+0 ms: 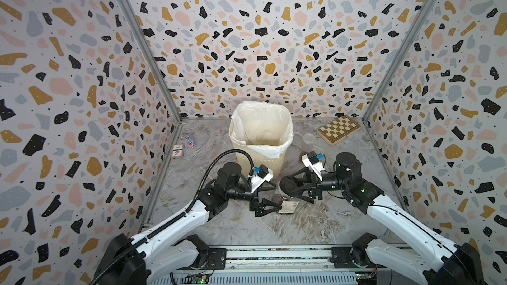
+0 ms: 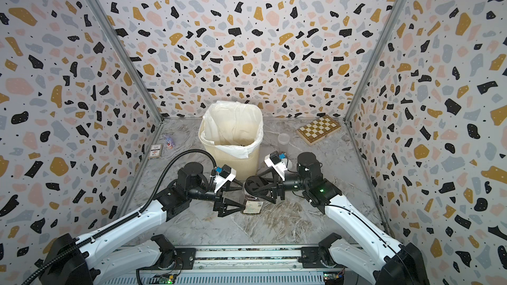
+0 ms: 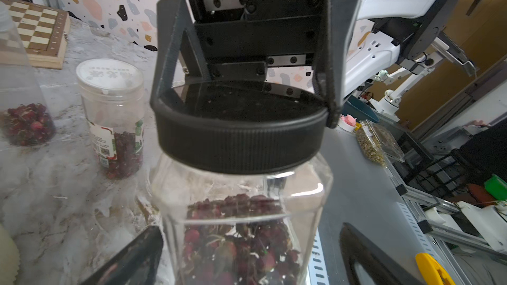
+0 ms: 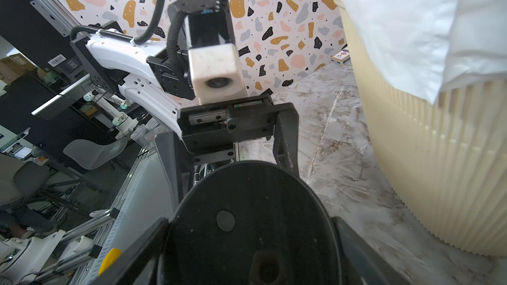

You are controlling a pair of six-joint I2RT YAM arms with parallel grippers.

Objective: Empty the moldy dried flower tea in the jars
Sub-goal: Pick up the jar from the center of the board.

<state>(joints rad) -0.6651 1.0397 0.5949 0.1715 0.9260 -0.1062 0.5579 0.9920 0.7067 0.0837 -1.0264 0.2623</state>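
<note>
Centrally, the squat jar (image 3: 241,215) is held upright above the marble surface (image 1: 247,231), just in front of the bin (image 1: 263,165) and between the two arms. Its black lid (image 3: 241,138) is on. The right jaws come in from the side and clamp that lid, with one finger (image 3: 166,58) pressed on each side of its rim. The left jaws are spread wide around the jar's clear body below the lid, one finger (image 3: 131,264) on either side. One seems to brush the wall while the other stands off, though the wrist view is too close to be sure. Tea (image 3: 238,242) fills the lower part of the jar as dark red dried buds. In both top views the arms hide most of the jar, leaving its label (image 1: 289,207) and part of the lid. Beyond it on the surface, a labelled jar (image 3: 112,122) with a white lid holds some tea at the bottom, and a tube (image 3: 19,86) near it holds more. A chessboard (image 1: 338,129) lies in the far right corner, and a card box (image 1: 177,151) lies by the left wall.
</note>
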